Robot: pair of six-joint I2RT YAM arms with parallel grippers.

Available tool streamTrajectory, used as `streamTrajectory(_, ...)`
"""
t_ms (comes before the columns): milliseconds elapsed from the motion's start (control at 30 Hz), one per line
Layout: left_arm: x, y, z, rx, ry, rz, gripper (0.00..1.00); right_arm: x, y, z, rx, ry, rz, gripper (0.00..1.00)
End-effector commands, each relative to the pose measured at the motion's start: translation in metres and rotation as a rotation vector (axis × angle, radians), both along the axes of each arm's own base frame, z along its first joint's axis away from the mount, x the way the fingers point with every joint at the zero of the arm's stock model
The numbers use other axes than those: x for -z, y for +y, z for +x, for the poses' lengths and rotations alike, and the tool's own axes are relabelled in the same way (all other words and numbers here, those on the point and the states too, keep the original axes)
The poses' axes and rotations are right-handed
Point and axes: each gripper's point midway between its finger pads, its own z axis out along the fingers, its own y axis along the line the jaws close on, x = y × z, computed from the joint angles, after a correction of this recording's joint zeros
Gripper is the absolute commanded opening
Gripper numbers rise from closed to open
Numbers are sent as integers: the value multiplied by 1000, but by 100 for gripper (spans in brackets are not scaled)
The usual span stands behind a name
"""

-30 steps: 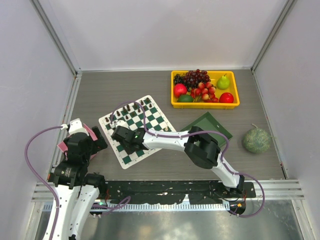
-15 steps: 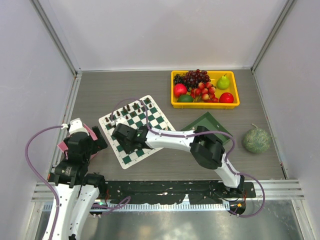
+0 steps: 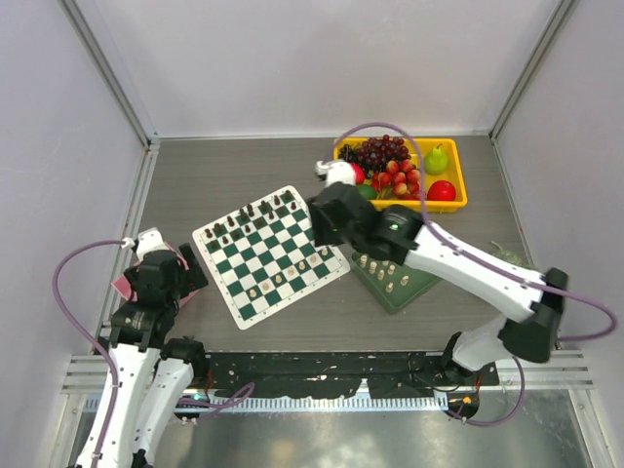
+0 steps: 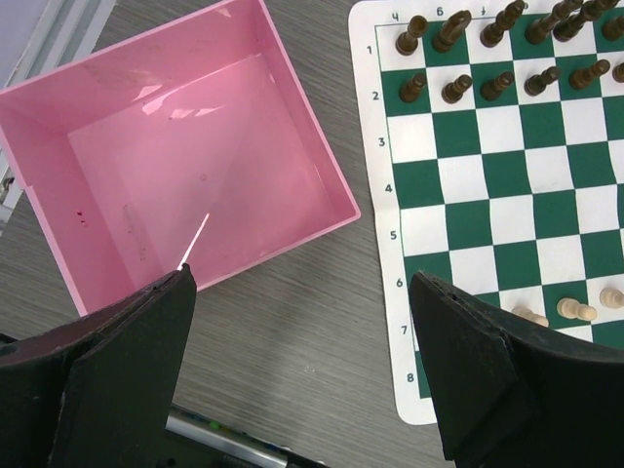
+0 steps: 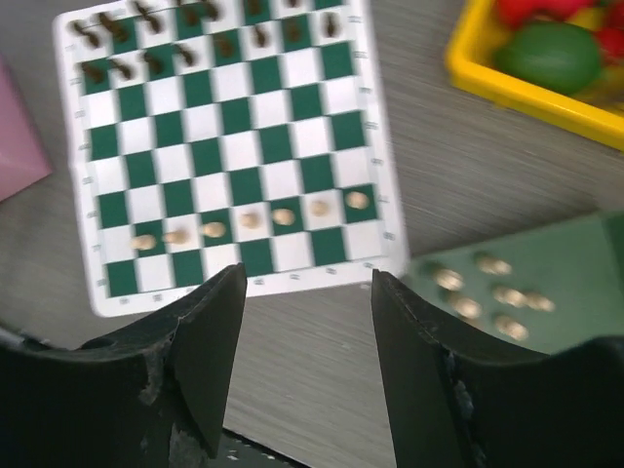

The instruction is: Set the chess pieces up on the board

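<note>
The next move looks like a trip to the green tray (image 5: 570, 258), where the loose pieces (image 5: 492, 292) wait. From the right fingers (image 5: 307, 278) they lie down and to the right, just past the corner of the board (image 5: 224, 146). The right arm is near them and the left arm is well apart, so we think this is a job for the right arm. From above the loose pieces seem to stand up, so their long side would point up, but they are blurry close up and we cannot be sure. The right fingers are partly spread and hold nothing; they hang over the bench (image 5: 487, 166) by the near edge of the board. One row of cream pieces (image 5: 249, 221) stands on the board near that edge, and the dark pieces (image 4: 497, 58) fill the two far rows. The left fingers (image 4: 302, 292) are spread wide and touch nothing, between the pink box (image 4: 185, 156) and the board.
</note>
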Motion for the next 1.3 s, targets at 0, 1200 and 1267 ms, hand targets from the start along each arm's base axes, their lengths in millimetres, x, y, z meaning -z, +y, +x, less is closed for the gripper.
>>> streamTrajectory(0, -6, 3, 0, -19, -31, 3, 99, 19, -79, 8, 196, -25, -69, 61)
streamTrajectory(1200, 0, -4, 7, 15, -30, -19, 99, 188, -225, 64, 499, 351, -3, 44)
streamTrajectory(1267, -1, -4, 7, 14, -32, -18, 99, 191, -225, 64, 497, 353, -14, 42)
